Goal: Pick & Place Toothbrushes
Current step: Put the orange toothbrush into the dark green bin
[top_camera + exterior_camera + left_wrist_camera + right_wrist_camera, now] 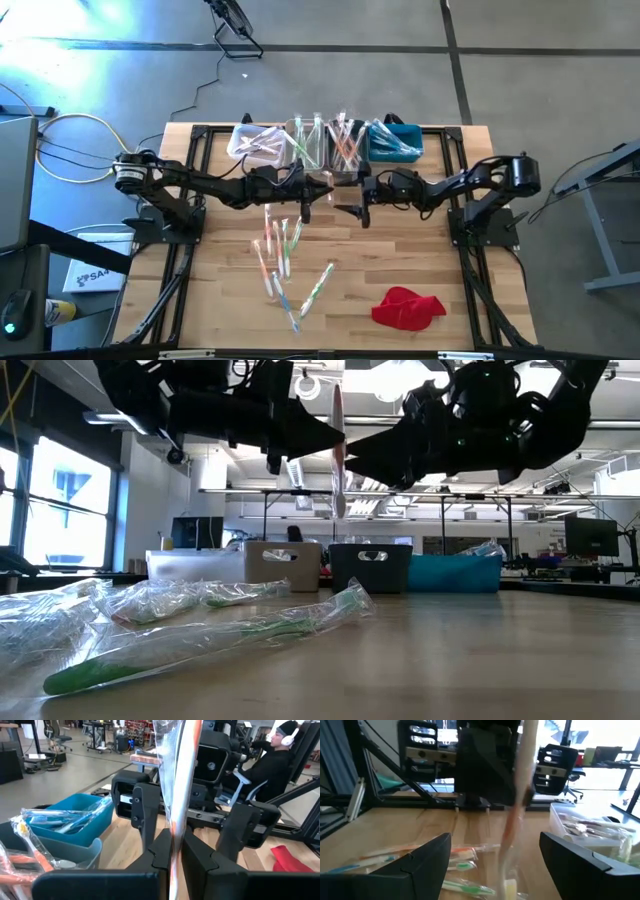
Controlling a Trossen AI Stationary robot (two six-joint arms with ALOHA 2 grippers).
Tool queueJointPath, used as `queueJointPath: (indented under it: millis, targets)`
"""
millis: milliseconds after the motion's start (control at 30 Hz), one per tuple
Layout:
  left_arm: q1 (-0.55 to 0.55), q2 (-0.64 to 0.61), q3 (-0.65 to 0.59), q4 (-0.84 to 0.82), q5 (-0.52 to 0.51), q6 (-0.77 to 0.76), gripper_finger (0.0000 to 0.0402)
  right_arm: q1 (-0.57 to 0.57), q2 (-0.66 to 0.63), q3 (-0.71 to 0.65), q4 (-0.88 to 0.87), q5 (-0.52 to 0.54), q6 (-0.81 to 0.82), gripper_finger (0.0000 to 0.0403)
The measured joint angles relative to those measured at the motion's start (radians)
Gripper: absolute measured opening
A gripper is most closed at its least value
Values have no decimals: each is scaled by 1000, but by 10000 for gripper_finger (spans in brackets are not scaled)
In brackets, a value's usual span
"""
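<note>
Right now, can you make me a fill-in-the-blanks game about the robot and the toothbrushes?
1. The left claw is shut on a wrapped ____.
2. The right claw is ____ and holds nothing.
3. The cloth on the table is ____.
4. The blue-handled toothbrushes lie in the ____ bin.

Missing words: toothbrush; open; red; blue

Both arms reach in over mid-table, wrists nearly meeting — left gripper pinched tight around something thin, right gripper facing it, fingers spread wide.
</note>
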Motion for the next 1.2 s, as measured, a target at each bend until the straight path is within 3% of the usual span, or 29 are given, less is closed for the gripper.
queueJointPath:
  millis: [733,1200]
  targets:
    - [0,0,0,44,7,-8,22,25,0,1,25,54,-7,298]
    - [0,64,55,58,52,15,22,25,0,0,3,55,-18,293]
